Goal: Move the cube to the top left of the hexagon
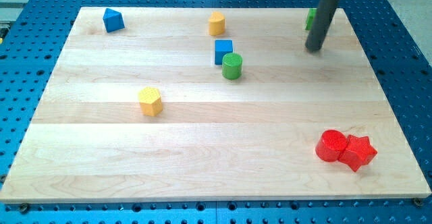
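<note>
My tip (314,48) rests on the wooden board (101,183) near the view's top right — a bare dark rod with no jaws to open or close, and nothing held or touched by its end. Just behind the rod, at the view's top, a green block (309,18) shows only as a sliver, its shape hidden by the rod.

The blue cube (223,51) sits well to the view's left of my tip, near the top middle of the board. Touching its lower right corner, or very nearly, stands a green cylinder (232,66). Above the cube, close to the top edge, is an orange block (216,23) with a rounded top.

The yellow hexagon (150,100) lies further down and to the view's left, well apart from the cube. A blue triangular block (113,20) sits in the top left corner.

At the view's bottom right, a red rounded block (331,146) and a red star (358,152) touch each other — far from everything else.
</note>
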Action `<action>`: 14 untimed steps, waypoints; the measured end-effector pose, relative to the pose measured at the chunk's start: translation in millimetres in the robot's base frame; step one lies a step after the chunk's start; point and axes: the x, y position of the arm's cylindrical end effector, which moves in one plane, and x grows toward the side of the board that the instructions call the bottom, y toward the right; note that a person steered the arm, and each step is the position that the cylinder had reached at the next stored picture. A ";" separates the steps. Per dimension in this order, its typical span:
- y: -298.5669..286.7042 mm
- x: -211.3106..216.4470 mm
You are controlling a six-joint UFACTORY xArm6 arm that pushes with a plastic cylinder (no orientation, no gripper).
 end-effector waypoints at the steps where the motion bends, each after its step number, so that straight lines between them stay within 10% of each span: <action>1: -40.3 0.0; 5: -368.5 95.6; 8: -385.5 163.6; 14: -400.5 131.4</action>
